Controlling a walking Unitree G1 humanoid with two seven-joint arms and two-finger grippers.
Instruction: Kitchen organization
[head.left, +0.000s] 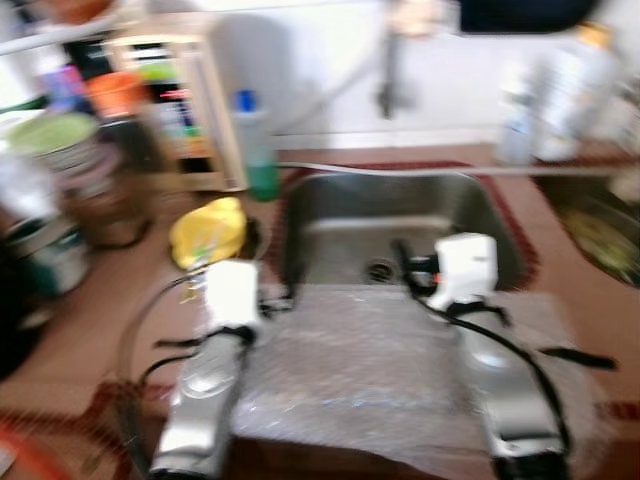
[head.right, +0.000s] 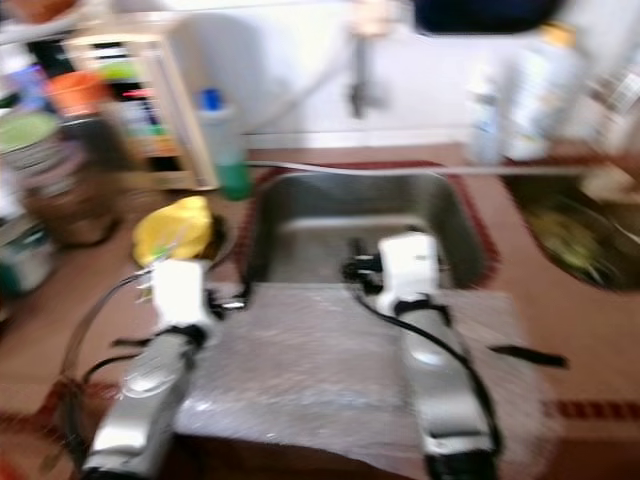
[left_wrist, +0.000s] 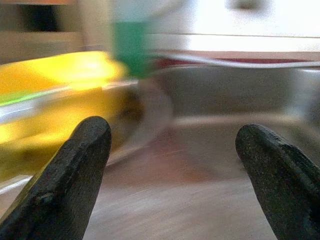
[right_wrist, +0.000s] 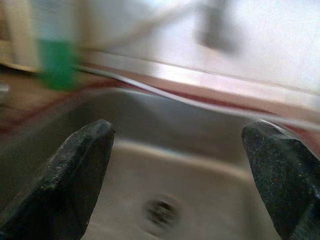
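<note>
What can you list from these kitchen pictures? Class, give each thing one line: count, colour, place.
stainless steel sink: one, grey, centre of the counter.
yellow plastic container: one, yellow, on the counter left of the sink.
green-based bottle with blue cap: one, behind the container.
water machine: one, pale, back left.
bubble wrap sheet: one, clear, under both arms.
left gripper: open, near the container.
right gripper: open, over the sink.

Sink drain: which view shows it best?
The right wrist view: the drain sits close, between the open right gripper's fingers. Both eye views show it small, beside the right arm. The left wrist view shows sink wall, no drain.
</note>
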